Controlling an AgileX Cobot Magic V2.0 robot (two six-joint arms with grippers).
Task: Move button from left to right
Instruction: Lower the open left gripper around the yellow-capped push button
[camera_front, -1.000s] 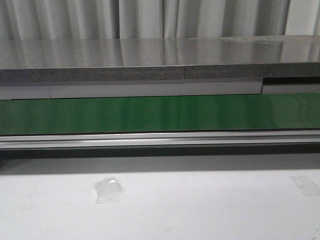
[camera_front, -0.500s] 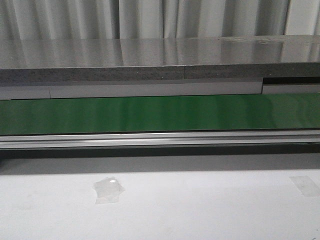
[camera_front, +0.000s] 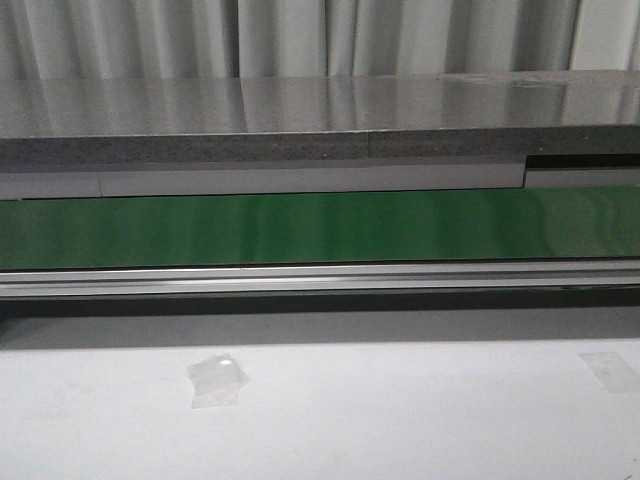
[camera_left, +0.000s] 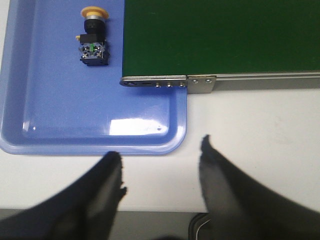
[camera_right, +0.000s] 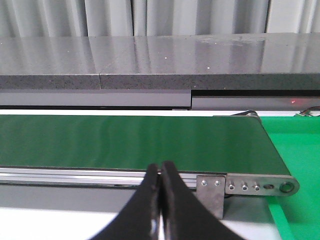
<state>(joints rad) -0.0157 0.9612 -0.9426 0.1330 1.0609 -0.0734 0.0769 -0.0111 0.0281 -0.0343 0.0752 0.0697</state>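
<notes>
The small push-button with the yellow-orange mushroom cap and black boxy body (camera_left: 92, 37) is lying on its side in a shallow light-blue plastic tray (camera_left: 55, 125), well ahead of the left gripper (camera_left: 161, 162) and off to one side of it, so nothing is touching it. The left jaws are about half open, hovering over the white counter (camera_left: 260, 125) just short of the tray's rounded corner. One end of the long green conveyor belt (camera_left: 220, 35) with its silvery metal side rail (camera_left: 200, 82) overhangs the tray right beside the button.

The right gripper (camera_right: 161, 172) has its jaws pressed together with nothing between them, pointing at the belt's rail near the far end roller; a bright green tray (camera_right: 297, 150) sits just past that end.

The front view only shows the belt, the counter and a scrap of clear tape (camera_front: 217, 380).
</notes>
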